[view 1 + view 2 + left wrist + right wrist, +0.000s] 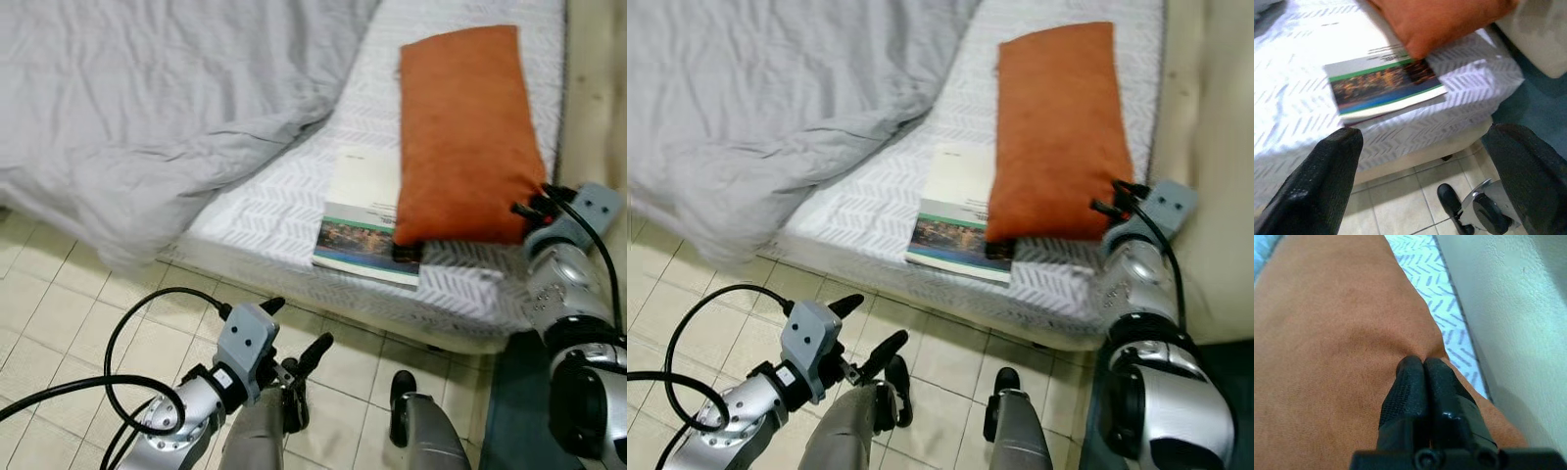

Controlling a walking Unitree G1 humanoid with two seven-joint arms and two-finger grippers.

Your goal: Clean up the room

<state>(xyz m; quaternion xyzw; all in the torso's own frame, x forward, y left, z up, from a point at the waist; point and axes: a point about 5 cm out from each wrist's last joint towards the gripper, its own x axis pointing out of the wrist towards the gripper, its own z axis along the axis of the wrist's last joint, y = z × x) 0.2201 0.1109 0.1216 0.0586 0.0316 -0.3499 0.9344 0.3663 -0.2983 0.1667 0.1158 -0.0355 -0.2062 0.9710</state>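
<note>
My right gripper point(1423, 363) pinches the near corner of the orange pillow point(468, 127) tight. My left gripper point(299, 331) hangs wide open over the floor. The pillow lies on the mattress point(284, 201), partly covering a book point(364, 240). It looks soft, light and floppy, so a corner hold should do.

The mattress point(294, 211) bears a grey duvet point(147, 108), book point(362, 220) and orange pillow point(468, 132).
</note>
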